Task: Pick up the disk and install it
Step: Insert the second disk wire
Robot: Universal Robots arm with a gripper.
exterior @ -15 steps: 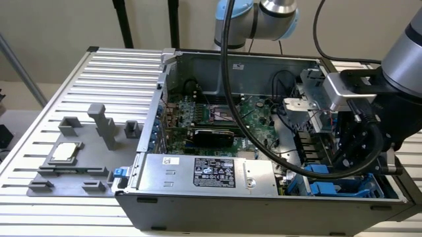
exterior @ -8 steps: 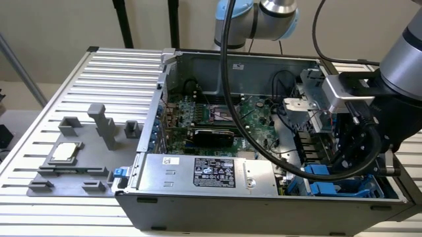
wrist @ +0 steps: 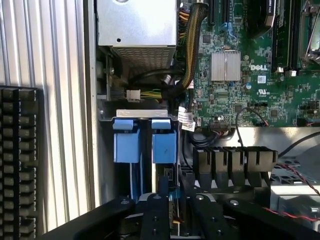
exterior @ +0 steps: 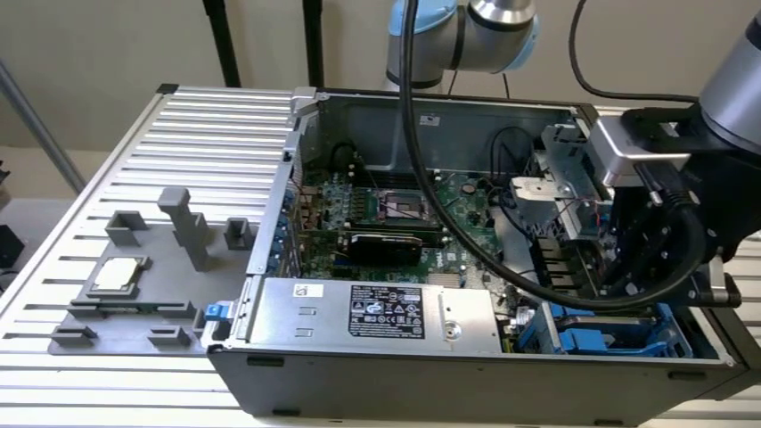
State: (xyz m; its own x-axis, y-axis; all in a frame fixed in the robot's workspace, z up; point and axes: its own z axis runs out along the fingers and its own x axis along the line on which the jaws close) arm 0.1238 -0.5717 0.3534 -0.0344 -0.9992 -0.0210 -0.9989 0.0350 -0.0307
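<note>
The open computer case point(exterior: 476, 267) sits on the ribbed counter point(exterior: 143, 160), with the arm lowered over its drive bay point(exterior: 607, 334) at the exterior view's right. In the wrist view the pincer point(wrist: 172, 215) hangs above the blue carriers point(wrist: 145, 142); the disk point(wrist: 164, 145) seems seated upright in its slot. The pincer is open and grips nothing. Doing this well likely means pressing straight down, square to the slot.

Open computer case point(exterior: 285, 178) on slatted bench point(exterior: 178, 116); green motherboard point(exterior: 405, 214) inside, silver power supply point(exterior: 380, 312) along near wall. Grey fixture tray point(exterior: 131, 294) beside, holding small chip point(exterior: 117, 272).
</note>
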